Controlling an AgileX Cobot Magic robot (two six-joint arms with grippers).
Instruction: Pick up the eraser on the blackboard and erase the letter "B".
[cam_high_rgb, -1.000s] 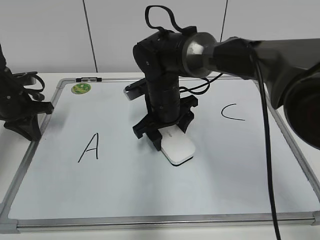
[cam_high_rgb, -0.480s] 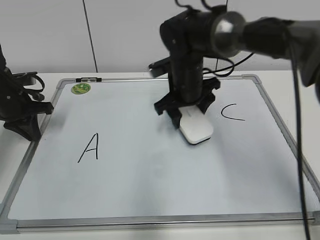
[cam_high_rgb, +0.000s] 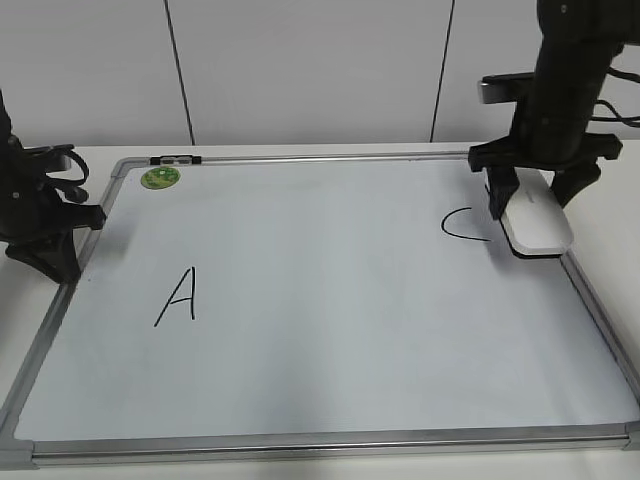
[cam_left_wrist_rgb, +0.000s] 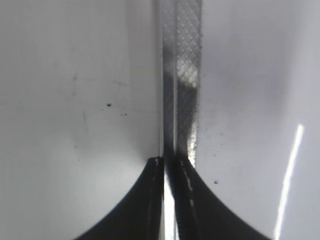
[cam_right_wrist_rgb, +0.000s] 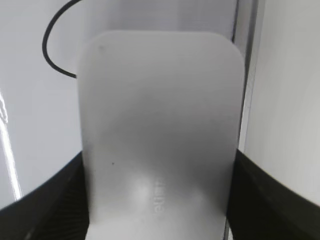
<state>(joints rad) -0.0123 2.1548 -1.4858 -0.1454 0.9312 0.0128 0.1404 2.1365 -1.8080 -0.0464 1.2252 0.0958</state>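
1. The blackboard (cam_high_rgb: 320, 340), a white board in a silver frame, lies flat on a white table (cam_high_rgb: 300, 150) before a pale panelled wall (cam_high_rgb: 300, 70).
2. On the blackboard a black A (cam_high_rgb: 178, 297) sits left, a C (cam_high_rgb: 462, 225) right, a green sticker (cam_high_rgb: 161, 178) at its top-left corner; no B shows.
3. The right gripper (cam_high_rgb: 535, 190) clamps the eraser (cam_high_rgb: 536, 226) beside the C, at the blackboard's right frame; its grey lettering is unreadable.
4. The left gripper (cam_left_wrist_rgb: 169, 165), jaws nearly together, pinches the blackboard's left frame.

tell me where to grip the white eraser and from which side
Across its two long edges, from above at its rear end, as the right gripper does now. The eraser is a flat rounded block held just above the board's right frame.
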